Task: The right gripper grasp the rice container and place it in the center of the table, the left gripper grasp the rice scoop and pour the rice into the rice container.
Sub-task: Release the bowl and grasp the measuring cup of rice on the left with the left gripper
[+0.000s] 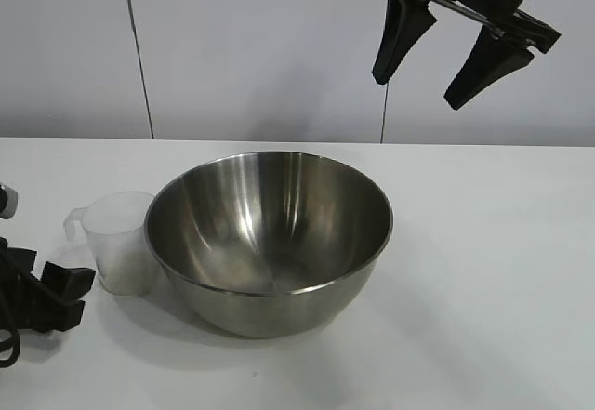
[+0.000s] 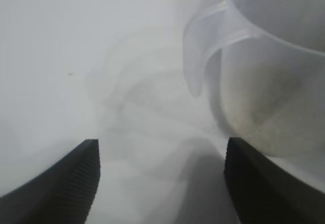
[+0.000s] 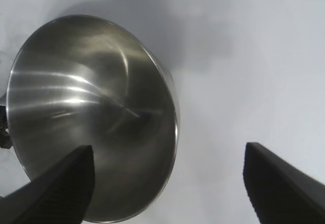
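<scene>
Ext cam fronts arms, wrist cams close, downward

Rice scoop [image 1: 125, 243] touches rice container [image 1: 269, 239] (right gripper [image 1: 435, 66] overhead, spread).

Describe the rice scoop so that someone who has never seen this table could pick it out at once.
On the white table, find the large shiny steel bowl near the middle. The rice scoop stands upright right beside the bowl, toward the left gripper, which sits low at the table's edge. Unlike the bowl it is a small translucent plastic cup with a curved side handle.
</scene>
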Robot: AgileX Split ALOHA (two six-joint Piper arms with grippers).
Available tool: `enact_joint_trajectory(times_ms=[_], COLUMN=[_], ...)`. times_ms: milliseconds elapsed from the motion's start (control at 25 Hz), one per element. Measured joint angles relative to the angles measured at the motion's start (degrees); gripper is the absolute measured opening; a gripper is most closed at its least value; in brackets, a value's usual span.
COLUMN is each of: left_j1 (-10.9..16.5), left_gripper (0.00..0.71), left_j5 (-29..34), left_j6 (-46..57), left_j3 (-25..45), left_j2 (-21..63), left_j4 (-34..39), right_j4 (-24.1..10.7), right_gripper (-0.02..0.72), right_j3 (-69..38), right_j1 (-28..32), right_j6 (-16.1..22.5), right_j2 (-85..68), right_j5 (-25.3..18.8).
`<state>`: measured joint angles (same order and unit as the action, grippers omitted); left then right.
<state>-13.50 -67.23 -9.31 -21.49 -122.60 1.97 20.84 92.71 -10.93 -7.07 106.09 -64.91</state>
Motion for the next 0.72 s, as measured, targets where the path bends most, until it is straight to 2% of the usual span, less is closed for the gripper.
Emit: enact_joint_trajectory(times_ms=[480,720], left_j1=[0.05,0.1], left_gripper=[0.477,0.468], left_j5=[0.99,1.15], left_j6=[0.0,4.63], left_j3=[-2.68,-2.68], left_j2=[-0.58,1.37], left_j4=[-2.88,-3.03], right_j4=[0.0,0.0], right_gripper=[0.558,0.558], right_j3=[0.0,0.0], right_j1=[0.0,0.0], right_j6=[0.0,0.0], right_j2=[0.0,0.0], right_j5=[0.48,0.59])
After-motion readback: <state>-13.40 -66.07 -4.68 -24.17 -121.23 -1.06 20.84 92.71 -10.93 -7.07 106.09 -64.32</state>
